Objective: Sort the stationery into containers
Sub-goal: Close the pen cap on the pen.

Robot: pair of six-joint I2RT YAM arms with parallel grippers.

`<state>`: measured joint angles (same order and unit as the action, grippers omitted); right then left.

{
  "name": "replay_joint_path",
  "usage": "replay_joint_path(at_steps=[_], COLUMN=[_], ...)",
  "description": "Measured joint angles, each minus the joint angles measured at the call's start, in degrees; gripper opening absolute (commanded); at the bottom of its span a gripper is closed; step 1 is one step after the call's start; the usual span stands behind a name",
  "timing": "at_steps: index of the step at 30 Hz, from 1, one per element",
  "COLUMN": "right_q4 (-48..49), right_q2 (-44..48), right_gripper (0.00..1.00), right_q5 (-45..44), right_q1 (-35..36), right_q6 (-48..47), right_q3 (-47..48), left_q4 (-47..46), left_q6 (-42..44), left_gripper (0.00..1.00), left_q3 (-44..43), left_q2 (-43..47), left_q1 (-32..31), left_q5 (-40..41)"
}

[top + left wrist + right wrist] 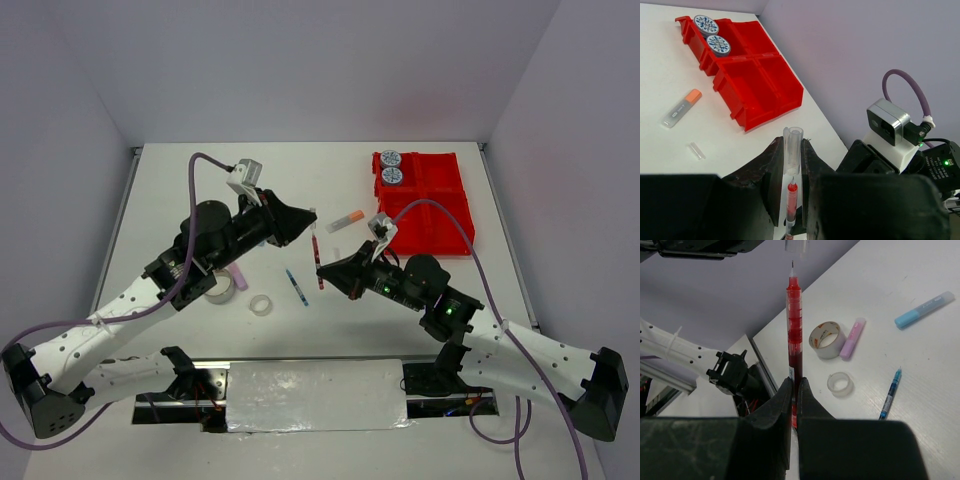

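Note:
My right gripper (795,383) is shut on a red pen (794,325), held off the table with its bare tip pointing at my left gripper (793,143). That gripper is shut on a clear pen cap (793,150), whose open end sits just off the pen's tip (791,196). In the top view the two grippers (305,222) (326,268) meet at mid-table. The red tray (430,205) at the back right holds two blue-patterned tape rolls (390,158) (393,177) in one compartment.
On the table lie a blue pen (297,287), a clear tape ring (261,304), a larger tape roll (220,287), a pink stick (240,277), an orange-capped stick (345,221) and a blue-capped stick (925,309). A small clear piece (697,150) lies near the orange-capped stick.

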<state>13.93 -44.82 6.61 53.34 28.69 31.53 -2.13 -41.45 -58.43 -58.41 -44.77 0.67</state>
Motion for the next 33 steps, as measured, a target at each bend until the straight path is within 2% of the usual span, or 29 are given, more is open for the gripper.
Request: replay_joint_path(at_steps=[33], right_q4=[-1.99], right_q2=[-0.17], right_gripper=[0.00], right_q5=[-5.20], right_q1=[0.22], right_q6=[0.07], right_q3=[2.16], left_q4=[-2.36], left_q6=[-1.01], left_gripper=[0.00], left_q3=[0.70], left_q2=[-1.22], left_q1=[0.07], left_q5=[-1.62])
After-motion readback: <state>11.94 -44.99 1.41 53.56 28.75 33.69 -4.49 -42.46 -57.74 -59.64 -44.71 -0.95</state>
